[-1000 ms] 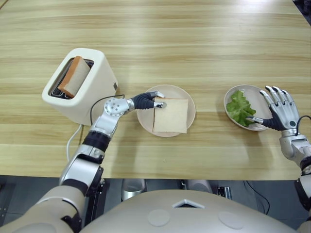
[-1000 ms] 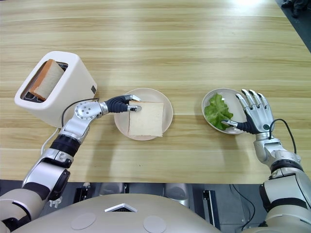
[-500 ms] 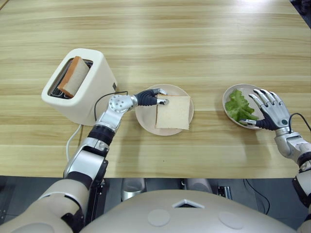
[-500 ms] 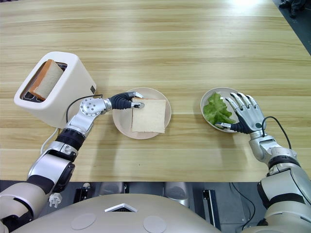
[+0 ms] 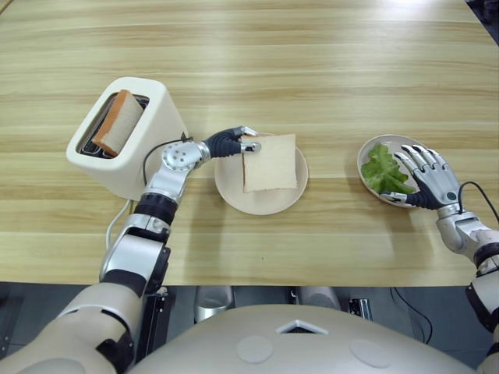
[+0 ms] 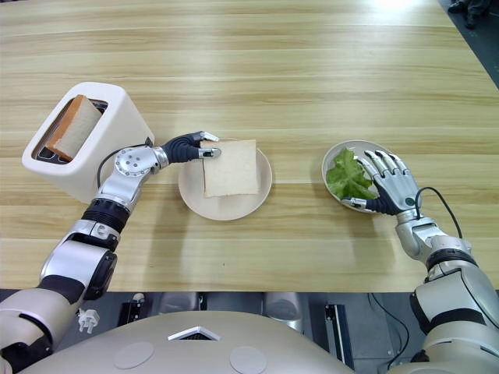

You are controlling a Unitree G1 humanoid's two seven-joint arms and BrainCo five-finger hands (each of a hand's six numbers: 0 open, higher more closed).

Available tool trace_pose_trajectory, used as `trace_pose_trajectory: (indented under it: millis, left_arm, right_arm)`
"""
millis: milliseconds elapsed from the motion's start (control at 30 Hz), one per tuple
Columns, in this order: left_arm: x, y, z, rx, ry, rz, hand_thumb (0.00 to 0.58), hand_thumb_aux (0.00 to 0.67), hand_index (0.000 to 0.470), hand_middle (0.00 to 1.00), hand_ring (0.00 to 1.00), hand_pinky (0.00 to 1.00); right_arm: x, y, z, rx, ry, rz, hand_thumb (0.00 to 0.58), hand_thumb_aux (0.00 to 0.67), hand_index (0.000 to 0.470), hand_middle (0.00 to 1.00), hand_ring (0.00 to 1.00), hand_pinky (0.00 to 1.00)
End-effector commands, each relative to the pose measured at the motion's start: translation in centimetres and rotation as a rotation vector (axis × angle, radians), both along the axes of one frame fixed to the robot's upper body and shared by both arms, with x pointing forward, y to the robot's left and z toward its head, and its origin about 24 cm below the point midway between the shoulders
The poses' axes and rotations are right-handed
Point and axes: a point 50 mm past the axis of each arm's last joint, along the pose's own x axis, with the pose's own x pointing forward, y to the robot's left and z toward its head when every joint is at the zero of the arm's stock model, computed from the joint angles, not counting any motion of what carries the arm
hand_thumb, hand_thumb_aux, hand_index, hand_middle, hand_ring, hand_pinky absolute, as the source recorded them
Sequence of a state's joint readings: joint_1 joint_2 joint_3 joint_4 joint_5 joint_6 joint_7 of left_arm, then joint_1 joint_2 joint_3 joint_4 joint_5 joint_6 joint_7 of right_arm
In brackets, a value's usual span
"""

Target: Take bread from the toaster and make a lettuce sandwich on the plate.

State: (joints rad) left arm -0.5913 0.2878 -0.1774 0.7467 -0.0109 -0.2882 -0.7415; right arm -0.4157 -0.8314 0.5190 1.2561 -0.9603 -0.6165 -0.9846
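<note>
Sandwich-making at a long wooden table: the robot's left hand grips a pale bread slice by its upper left corner, fingertips pinched on the edge. The slice lies over the round beige plate at the centre of the table. Its far edge reaches about to the plate's far rim, and the near part of the plate shows bare. The slice is held above the plate, not resting on it.

To the left of the plate, close behind the left wrist, stands a cream toaster with its slots facing up. A second slice, browner along the crust, stands upright in one slot and rises above the toaster's top. A white cord runs from the toaster's near side toward the table's front edge.

Well to the right of the plate, a small dish holds a ruffled green lettuce leaf, which fills the dish's left half. The right hand hovers over the dish's right half, palm down, fingers spread and only lightly bent, grasping nothing. Its thumb lies at the dish's near rim and its fingertips reach to just beside the lettuce; whether they touch the leaf cannot be told
</note>
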Motion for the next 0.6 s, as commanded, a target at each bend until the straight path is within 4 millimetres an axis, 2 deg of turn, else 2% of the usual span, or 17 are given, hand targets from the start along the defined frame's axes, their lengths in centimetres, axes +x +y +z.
trace_pose_trajectory:
  millis: [33,233,600]
  left_arm:
    - [0.3,0.7,-0.1,0.006,0.022,0.026,0.580,0.670,0.460,1.00,1.00,1.00]
    - [0.3,1.1,-1.3,0.109,0.030,0.053,0.580,0.670,0.460,1.00,1.00,1.00]
    - [0.3,0.7,-2.3,0.268,-0.034,0.032,0.580,0.670,0.460,1.00,1.00,1.00]
  right_arm:
    - [0.0,0.2,-0.3,0.004,0.022,-0.004,0.000,0.000,0.000,0.00,0.00,0.00]
    - [0.1,0.2,-0.3,0.005,0.018,-0.001,0.000,0.000,0.000,0.00,0.00,0.00]
    - [0.2,0.2,-0.2,0.008,0.015,-0.004,0.000,0.000,0.000,0.00,0.00,0.00]
